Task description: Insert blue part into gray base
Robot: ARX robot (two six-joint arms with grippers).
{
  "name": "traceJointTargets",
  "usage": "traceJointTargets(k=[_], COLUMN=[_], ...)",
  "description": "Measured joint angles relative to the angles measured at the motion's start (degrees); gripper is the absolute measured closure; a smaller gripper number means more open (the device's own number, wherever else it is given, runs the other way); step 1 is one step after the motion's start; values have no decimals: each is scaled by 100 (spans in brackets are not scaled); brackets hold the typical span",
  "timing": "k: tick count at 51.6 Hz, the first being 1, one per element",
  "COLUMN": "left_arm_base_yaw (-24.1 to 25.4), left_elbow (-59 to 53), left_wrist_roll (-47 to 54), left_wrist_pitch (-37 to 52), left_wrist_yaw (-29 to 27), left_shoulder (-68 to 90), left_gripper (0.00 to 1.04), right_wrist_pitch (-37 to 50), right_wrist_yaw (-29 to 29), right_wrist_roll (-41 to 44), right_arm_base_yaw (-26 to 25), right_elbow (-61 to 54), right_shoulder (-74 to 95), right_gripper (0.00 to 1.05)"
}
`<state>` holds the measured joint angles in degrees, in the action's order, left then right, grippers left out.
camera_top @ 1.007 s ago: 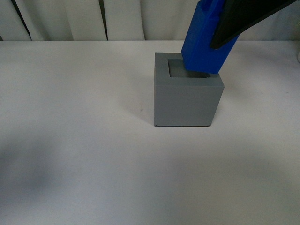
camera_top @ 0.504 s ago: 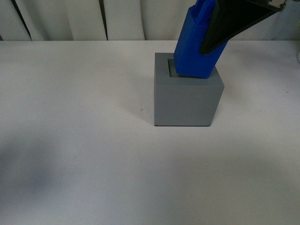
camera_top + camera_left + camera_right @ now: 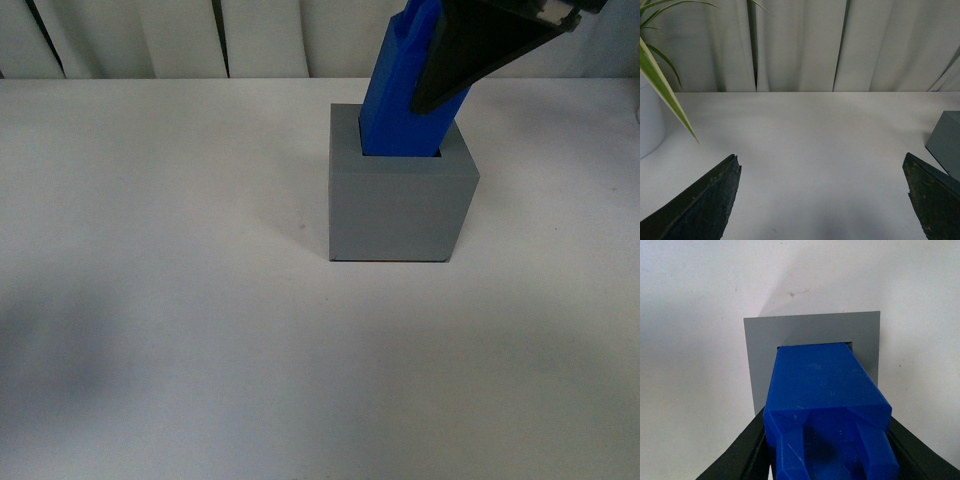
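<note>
Two task pieces: blue part (image 3: 398,100) and gray base (image 3: 400,215), both on the white worktop (image 3: 170,260).
Blue part – position: lower end sits inside the square recess in the top of the gray base, while most of its length stands above the rim.
Blue part – attitude: tilted, not upright; in the front view its upper end leans toward the robot's right.
Blue part – fit: the right wrist view shows it (image 3: 822,380) filling nearly the whole opening, with only a thin dark gap along one edge of the recess.
Gray base: cube-like block resting flat on the worktop, right of centre in the front view; thick walls frame the recess (image 3: 760,350).
Right claw (image 3: 825,417): clamped on the upper end of the blue part, one black finger (image 3: 740,455) pressed against each side; in the front view a dark finger crosses the blue part's upper right.
Left claw (image 3: 820,170): spread wide, nothing between its two dark fingers, held above bare worktop well to the left of the base; a corner of the gray base (image 3: 946,142) shows at the edge of its view.
Surroundings: pale curtain (image 3: 800,45) behind the worktop; green plant leaves (image 3: 665,85) and a white pot (image 3: 647,120) near the left claw.
</note>
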<state>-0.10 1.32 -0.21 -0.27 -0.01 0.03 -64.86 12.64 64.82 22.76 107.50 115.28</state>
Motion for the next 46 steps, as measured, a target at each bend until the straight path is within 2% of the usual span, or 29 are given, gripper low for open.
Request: traceJointTargets(k=[46], left_arm_base_yaw=[0], left_elbow=[0], left_wrist_roll=[0], left_wrist_pitch=[0], left_wrist_yaw=[0], left_shoulder=[0], left_gripper=[6], right_wrist_pitch=[-7], right_wrist_yaw=[-138], right_wrist_roll=[7], right_arm_base_yaw=[15], right_elbow=[33], right_shoulder=[46], right_gripper=[57])
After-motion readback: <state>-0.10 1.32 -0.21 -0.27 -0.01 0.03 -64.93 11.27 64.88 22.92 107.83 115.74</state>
